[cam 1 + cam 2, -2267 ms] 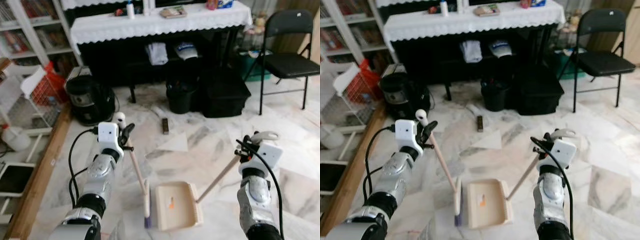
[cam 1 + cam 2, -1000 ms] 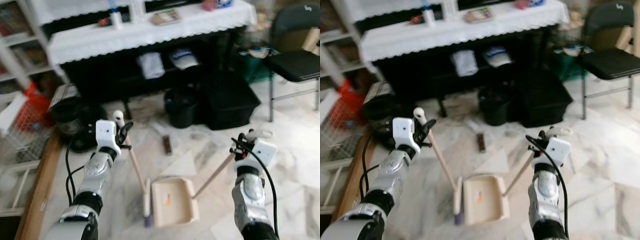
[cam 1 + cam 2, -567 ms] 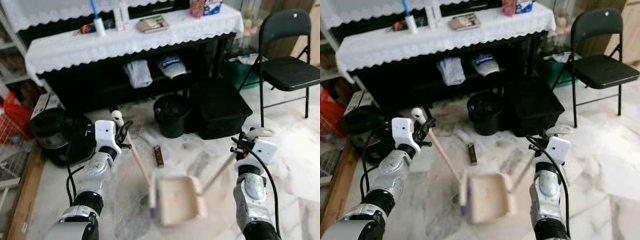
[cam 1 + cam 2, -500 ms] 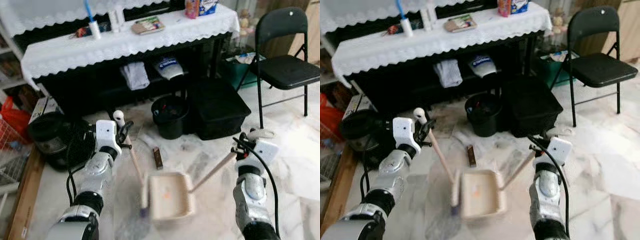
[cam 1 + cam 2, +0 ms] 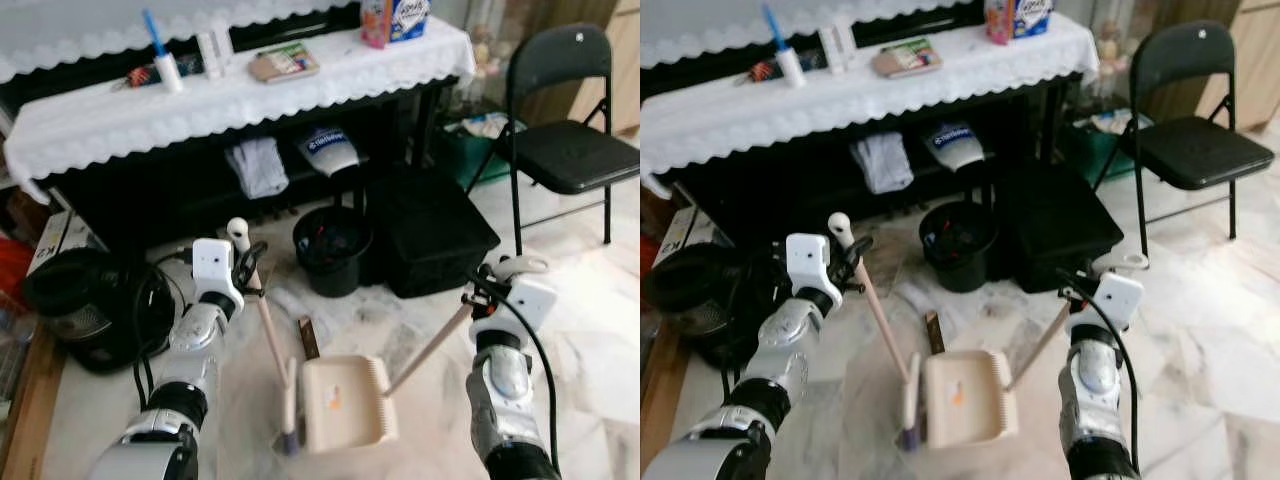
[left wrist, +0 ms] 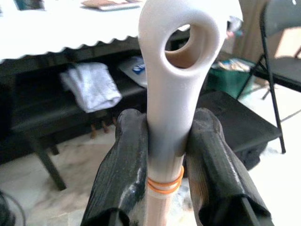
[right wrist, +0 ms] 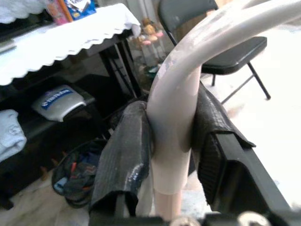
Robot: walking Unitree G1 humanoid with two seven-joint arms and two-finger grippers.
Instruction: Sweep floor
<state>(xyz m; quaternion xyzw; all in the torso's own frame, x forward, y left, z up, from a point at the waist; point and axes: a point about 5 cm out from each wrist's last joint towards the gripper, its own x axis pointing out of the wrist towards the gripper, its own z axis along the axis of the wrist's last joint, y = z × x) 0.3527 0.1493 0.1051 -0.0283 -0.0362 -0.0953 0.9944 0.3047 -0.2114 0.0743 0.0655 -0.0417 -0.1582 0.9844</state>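
A cream plastic dustpan (image 5: 340, 402) carrying an orange speck hangs just above the white-and-grey marbled floor (image 5: 590, 300). The pale wooden broom handle (image 5: 268, 335) has a white looped cap, with an orange rubber band (image 6: 164, 186) below it. White lace-edged cloth (image 5: 200, 100) covers the black bench (image 5: 150, 190). Beside it stand a black round bucket (image 5: 333, 250) and a black folding chair (image 5: 570, 140).

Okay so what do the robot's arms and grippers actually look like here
Both arms are silver metal segments with black joints. Each wrist carries a white boxy camera housing, and a black cable loops alongside each forearm. The left gripper and right gripper each have two long, matte black fingers.
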